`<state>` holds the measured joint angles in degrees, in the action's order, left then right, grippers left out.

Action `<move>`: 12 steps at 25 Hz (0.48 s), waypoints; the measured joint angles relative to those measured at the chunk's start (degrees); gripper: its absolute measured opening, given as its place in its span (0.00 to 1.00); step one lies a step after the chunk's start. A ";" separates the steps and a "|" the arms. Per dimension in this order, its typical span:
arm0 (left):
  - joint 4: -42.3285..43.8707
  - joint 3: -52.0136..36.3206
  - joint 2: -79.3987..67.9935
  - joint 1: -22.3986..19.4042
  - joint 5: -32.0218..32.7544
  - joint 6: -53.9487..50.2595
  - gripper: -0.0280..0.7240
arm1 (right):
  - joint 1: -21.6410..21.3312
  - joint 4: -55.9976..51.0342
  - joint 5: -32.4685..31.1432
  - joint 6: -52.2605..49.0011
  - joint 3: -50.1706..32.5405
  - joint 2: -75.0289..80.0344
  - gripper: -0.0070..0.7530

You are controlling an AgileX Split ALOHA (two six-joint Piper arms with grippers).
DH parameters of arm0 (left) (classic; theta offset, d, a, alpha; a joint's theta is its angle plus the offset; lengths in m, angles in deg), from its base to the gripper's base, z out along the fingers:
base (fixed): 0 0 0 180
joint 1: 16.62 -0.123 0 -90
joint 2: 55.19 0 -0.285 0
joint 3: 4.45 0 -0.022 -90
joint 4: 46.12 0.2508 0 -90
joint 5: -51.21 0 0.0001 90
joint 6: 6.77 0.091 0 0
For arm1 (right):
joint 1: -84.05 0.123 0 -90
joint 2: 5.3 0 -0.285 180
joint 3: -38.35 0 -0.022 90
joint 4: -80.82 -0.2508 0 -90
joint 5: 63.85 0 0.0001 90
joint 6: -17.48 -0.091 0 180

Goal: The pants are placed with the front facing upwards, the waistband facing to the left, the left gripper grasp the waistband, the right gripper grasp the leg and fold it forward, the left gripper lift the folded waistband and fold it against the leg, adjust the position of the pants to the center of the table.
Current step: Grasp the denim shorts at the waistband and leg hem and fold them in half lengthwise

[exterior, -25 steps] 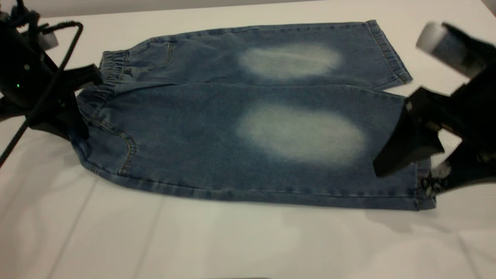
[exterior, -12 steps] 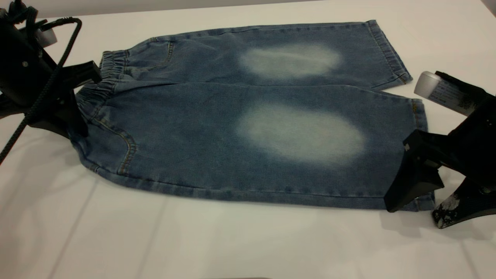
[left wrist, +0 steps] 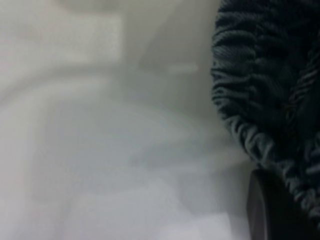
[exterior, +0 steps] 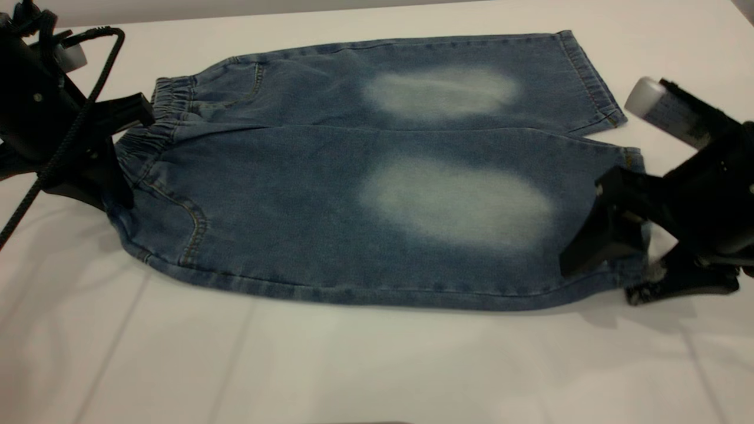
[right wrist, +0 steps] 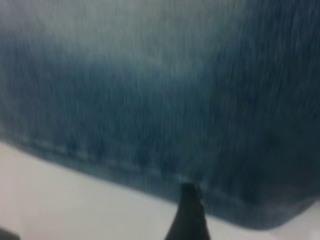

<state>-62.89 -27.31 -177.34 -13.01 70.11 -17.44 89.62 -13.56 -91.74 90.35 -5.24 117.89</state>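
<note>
Large white-grey table (exterior: 353, 365); blue denim pants (exterior: 330, 194) flat, waistband at black cabled left gripper (exterior: 126, 150), jaws clamped on it. Black right gripper (exterior: 612, 268) with white cylinder closing on near leg (exterior: 459, 206) hem.

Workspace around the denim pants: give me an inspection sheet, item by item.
Surface: plain white-grey table, faint seam lines.
Job's things: small blue denim pants lying flat, front up, elastic waistband toward the left arm; pale faded oval on each leg.
Clutter: nothing seen.
Grippers: black left gripper at the waistband, fingers clamped on the gathered elastic; black right gripper bearing a white labelled cylinder, closing on the near leg's hem corner, which is slightly bunched.
Cables: thick black braided cable looping over the left arm.
Surroundings: nothing seen.
</note>
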 joint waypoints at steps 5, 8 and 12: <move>0.00 0.00 0.00 0.00 0.63 0.02 0.13 | 0.00 -7.64 1.04 4.72 0.00 0.00 0.51; 0.00 0.00 0.00 0.00 1.23 0.72 0.13 | 0.00 -8.28 0.56 5.31 0.00 0.00 0.33; 0.00 0.00 0.00 0.00 2.82 2.19 0.13 | 0.00 -8.53 -1.95 5.57 0.00 0.00 0.07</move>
<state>-62.89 -27.31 -177.34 -13.01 72.93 -15.25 89.62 -22.08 -93.69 95.91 -5.24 117.89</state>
